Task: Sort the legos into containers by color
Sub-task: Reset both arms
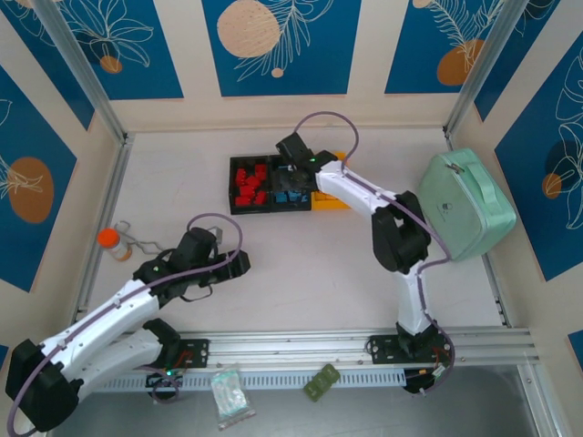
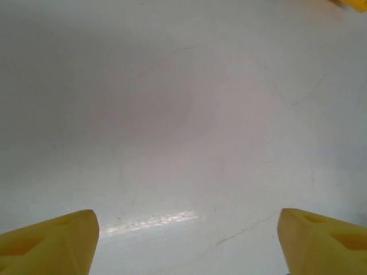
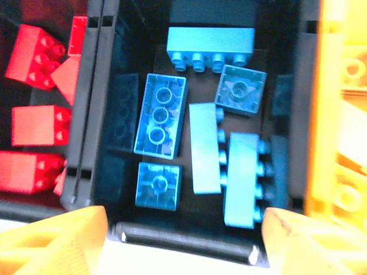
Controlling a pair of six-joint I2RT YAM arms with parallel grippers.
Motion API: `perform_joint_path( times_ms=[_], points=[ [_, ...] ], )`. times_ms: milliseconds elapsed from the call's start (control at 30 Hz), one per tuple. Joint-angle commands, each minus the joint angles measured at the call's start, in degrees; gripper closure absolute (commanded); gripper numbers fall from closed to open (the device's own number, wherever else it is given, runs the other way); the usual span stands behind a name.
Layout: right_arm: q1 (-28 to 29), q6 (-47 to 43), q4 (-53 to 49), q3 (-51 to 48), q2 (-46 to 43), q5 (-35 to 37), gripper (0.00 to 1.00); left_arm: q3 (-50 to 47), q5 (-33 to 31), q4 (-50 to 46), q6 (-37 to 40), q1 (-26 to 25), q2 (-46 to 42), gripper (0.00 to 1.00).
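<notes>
Both sets of jaws gape empty: my right gripper (image 3: 183,243) hangs over the middle bin (image 3: 293,143), spread as if to drop blue among the blue legos (image 3: 160,114) lying there, reds (image 3: 34,126) next door, while my left gripper (image 2: 186,243) hovers above the table (image 2: 183,114)

- White table (image 1: 301,264), faintly cracked, with a soft glare streak (image 2: 152,220).
- Cream walls (image 1: 364,111) on three sides carry blue panels (image 1: 319,50) with leaf outlines and peach discs.
- Aluminium posts (image 1: 85,73) at far corners; aluminium rail (image 1: 310,343) along near edge.
</notes>
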Motion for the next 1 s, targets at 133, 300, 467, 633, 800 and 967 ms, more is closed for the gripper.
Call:
perform_joint_path(
  times_ms=[133, 300, 467, 633, 800, 967],
  points=[
    [-1.64, -2.17, 6.54, -16.95, -19.05, 0.72, 0.01, 9.68, -8.22, -3.55, 7.68, 1.96, 6.1, 0.01],
    [-4.82, -2.92, 10.78, -30.34, -31.26, 2.26, 0.01, 15.35, -17.63, -4.78, 14.83, 5.63, 9.56, 0.01],
    [-9.41, -3.45, 12.0, -39.53, -40.85, 6.8, 0.01, 17.52, -25.2, -0.67, 23.64, 11.02, 11.07, 0.01],
    [-13.02, -9.34, 21.7, -51.42, -50.62, 14.99, 0.01, 13.19, -32.57, 9.21, 34.68, 18.24, 11.45, 0.01],
    [-15.16, -22.01, 44.5, -67.93, -56.51, 18.69, 0.01, 4.49, -34.51, 23.2, 42.07, 22.89, 13.1, 0.01],
    [-22.33, -18.79, 55.97, -75.61, -53.13, 15.45, 0.01, -6.62, -35.7, 51.06, 46.97, 23.85, 19.6, 0.01]
  ],
)
